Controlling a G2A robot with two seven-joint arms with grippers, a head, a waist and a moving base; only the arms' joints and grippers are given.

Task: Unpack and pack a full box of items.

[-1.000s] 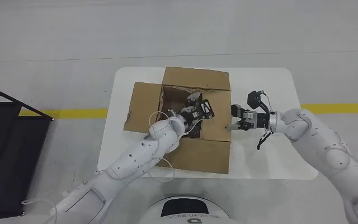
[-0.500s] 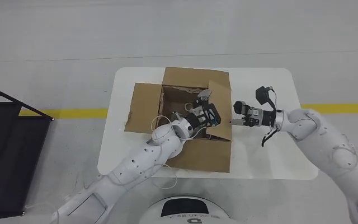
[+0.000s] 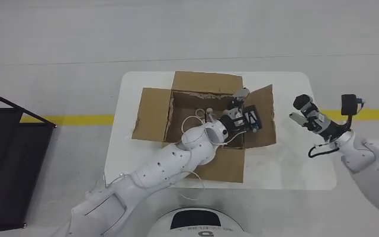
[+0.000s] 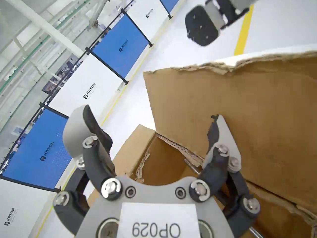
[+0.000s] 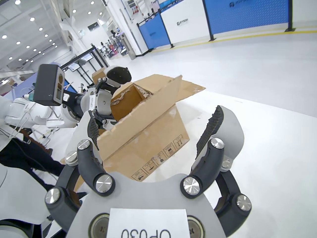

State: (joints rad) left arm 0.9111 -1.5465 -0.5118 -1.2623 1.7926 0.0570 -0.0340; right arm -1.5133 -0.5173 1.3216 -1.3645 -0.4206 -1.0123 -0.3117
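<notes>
Since a second ago the right flap (image 3: pixel 265 121) of the cardboard box (image 3: pixel 207 83) has swung from lying inward over the opening to leaning outward to the right; the left gripper (image 3: pixel 244 108) has travelled from the box's middle across to that flap; the right gripper (image 3: pixel 299 111) has drawn back from the flap's edge to the right part of the table (image 3: pixel 290 169), well apart from the box.

The box is brown corrugated board, matt, with ragged, torn flap edges showing the fluting; it sits in the middle of the smooth white table, which has rounded corners, with its left, far and near flaps spread outward too.

Both grippers have curved pale-grey shell fingers lined with black ribbed pads (image 4: pixel 95 127), on dark links with bright metal bolts.

The left gripper's fingers are spread wide and hold nothing; one finger lies at the right flap's inner face, though I cannot tell if it touches; the right gripper's fingers are also spread wide, with nothing between them.
</notes>
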